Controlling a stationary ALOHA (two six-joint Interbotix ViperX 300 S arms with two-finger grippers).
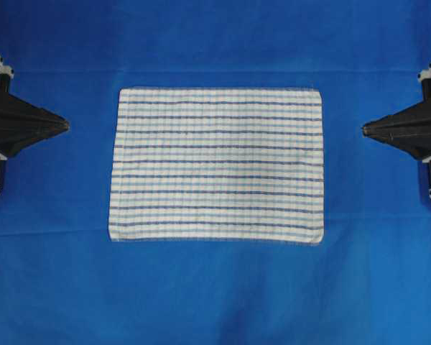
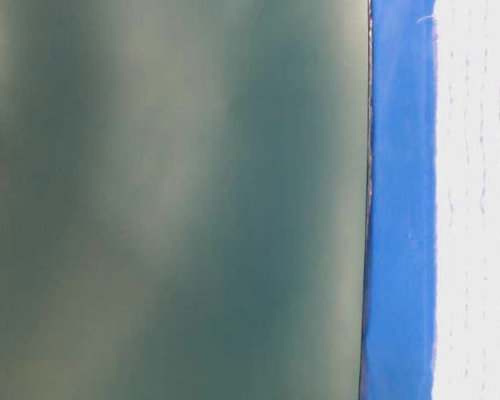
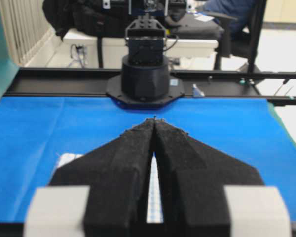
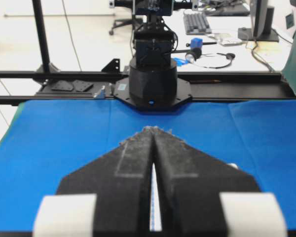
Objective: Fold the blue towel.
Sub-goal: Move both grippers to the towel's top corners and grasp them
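The blue towel (image 1: 218, 165), white with thin blue stripes, lies flat and unfolded in the middle of the table. In the left wrist view a strip of the towel (image 3: 154, 197) shows through the slit behind the tips. My left gripper (image 1: 66, 126) is shut and empty, hovering to the left of the towel's left edge, apart from it. To the right of the towel my right gripper (image 1: 365, 130) is shut too, holding nothing. Both tips (image 3: 154, 120) (image 4: 154, 129) meet in the wrist views. The table-level view shows only the towel's edge (image 2: 479, 200).
A plain blue sheet (image 1: 215, 287) covers the table. Each wrist view shows the opposite arm's black base (image 3: 145, 79) (image 4: 152, 81) on a black rail at the sheet's far edge. A dark green panel (image 2: 175, 200) fills most of the table-level view.
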